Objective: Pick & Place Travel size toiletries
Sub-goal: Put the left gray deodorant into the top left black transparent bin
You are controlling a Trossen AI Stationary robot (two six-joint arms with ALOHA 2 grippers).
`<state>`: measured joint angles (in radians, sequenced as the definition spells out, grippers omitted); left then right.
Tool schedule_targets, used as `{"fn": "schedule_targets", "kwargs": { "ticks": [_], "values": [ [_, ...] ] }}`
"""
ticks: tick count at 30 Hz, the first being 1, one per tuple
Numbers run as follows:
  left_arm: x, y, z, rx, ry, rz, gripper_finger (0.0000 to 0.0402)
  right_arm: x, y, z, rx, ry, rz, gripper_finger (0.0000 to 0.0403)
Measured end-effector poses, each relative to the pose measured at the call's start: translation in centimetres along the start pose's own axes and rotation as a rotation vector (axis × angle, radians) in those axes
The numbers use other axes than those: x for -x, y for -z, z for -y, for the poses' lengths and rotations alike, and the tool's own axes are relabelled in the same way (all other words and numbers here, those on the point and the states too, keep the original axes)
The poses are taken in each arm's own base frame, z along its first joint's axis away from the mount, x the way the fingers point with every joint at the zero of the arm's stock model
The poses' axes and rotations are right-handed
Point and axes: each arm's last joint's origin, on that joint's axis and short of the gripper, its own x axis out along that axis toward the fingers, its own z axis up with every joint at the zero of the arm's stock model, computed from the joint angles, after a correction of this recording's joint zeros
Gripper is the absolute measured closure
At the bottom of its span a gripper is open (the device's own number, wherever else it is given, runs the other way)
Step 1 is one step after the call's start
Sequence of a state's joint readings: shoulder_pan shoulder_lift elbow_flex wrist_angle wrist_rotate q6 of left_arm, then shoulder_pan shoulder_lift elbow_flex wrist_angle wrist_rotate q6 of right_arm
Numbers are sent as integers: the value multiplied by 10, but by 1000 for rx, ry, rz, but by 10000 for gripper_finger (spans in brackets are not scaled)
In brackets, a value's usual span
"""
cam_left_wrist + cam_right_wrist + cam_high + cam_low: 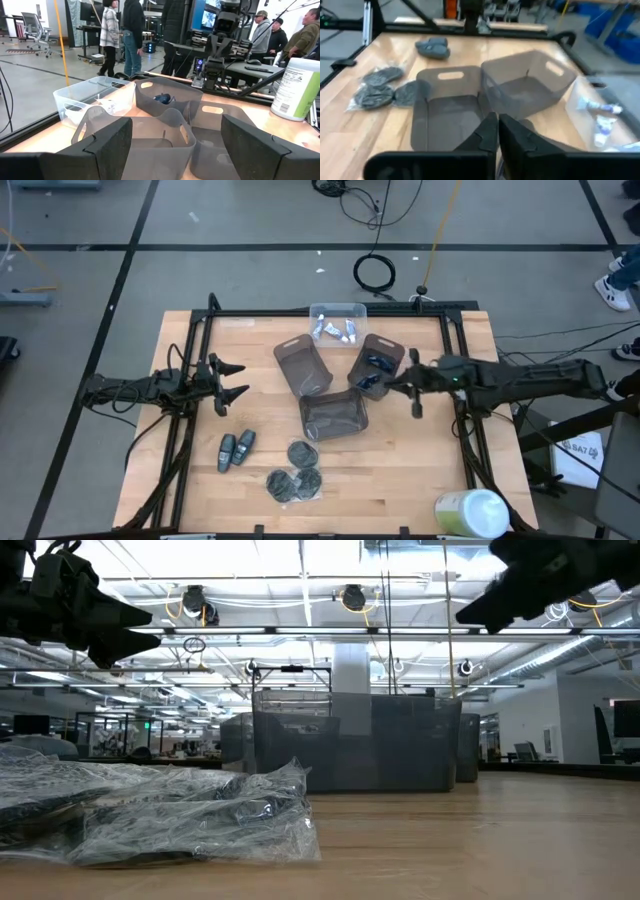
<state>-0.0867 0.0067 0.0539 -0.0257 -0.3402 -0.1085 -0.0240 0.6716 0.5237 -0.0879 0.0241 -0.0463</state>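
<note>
Hidden: while crinkled plastic wrap is blurring the dark-grey round discs [295,472], their count is staying unclear.
Left gripper [232,380]: hanging wide, above two grey-blue oval sticks [236,448].
Right gripper [405,392]: pinching shut, empty, beside dark-blue mini bottles [375,370].

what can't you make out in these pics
- Tubes in the clear tray: too small in the high view for cap colours; blurred in the right wrist view.
- Blue bottles: left wrist view, mostly behind the grey tray wall.
- Discs: low view, hidden by crinkled wrap.
</note>
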Motion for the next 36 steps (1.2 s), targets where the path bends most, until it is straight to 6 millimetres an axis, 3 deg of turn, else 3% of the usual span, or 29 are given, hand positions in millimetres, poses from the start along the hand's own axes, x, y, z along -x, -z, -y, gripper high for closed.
{"fn": "schedule_targets", "kwargs": {
  "ticks": [6, 14, 24, 36],
  "values": [
    [0, 0, 0, 0, 0, 0, 105, 14, 19, -4, 27, 25, 118, 397],
    [0, 0, 0, 0, 0, 0, 105, 16, 47, -6, 11, 7, 179, 402],
    [0, 0, 0, 1, 0, 4, 105, 21, 58, -7, -5, -9, 215, 402],
    [2, -20, 1, 127, 28, 200, 105, 23, 74, -7, -1, -7, 239, 403]
  ]
}}
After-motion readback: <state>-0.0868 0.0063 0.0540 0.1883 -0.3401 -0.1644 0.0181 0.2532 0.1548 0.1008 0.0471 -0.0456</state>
